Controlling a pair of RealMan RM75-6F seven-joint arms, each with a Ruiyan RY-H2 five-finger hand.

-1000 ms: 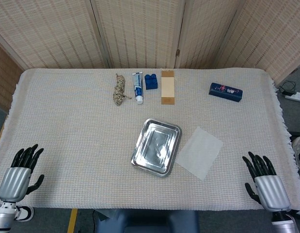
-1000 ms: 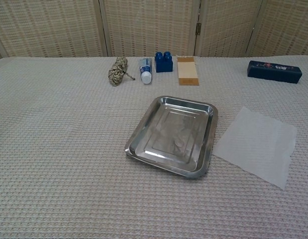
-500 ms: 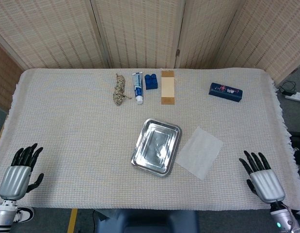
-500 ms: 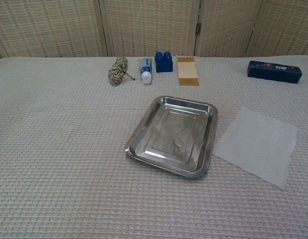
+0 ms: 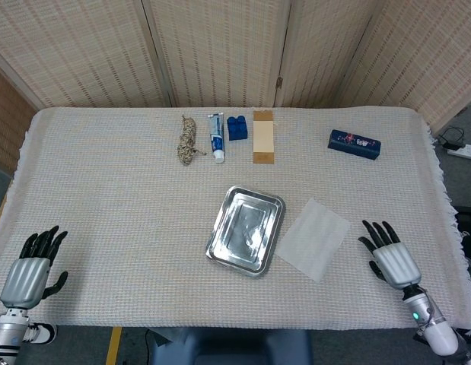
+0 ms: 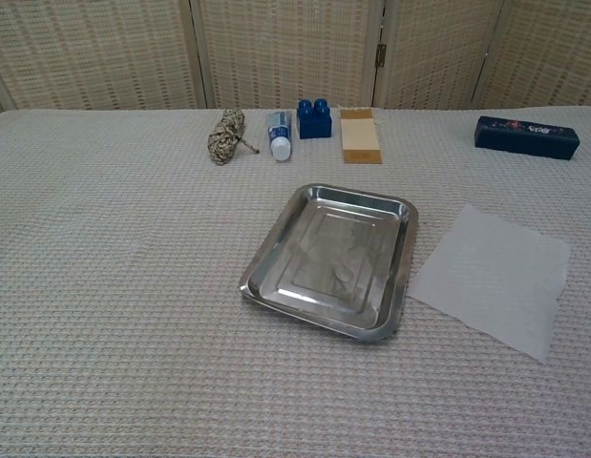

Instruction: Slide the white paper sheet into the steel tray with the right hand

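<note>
On the cloth-covered surface (image 5: 106, 198), ahead and to the left of the right hand's fingers (image 5: 376, 232), lies the tray (image 5: 245, 230), open side up and set at a slight angle. Between the tray and those fingers rests the paper (image 5: 313, 238), flat on the cloth, its near-left corner just beside the tray's rim and its far-right edge near the fingertips but not touched by them. The right hand (image 5: 390, 259) hovers at the front right of the surface with fingers spread and holding nothing; the left hand (image 5: 26, 276) sits well away at the front left corner, fingers likewise apart and empty. Neither hand shows in the chest view. To do this step well, I judge the fingers should come down flat on the paper's right half, press lightly so the thin sheet grips them rather than the textured cloth, and push leftward toward the tray. The raised rim is the likely snag: the leading edge may buckle against it unless lifted slightly over.
</note>
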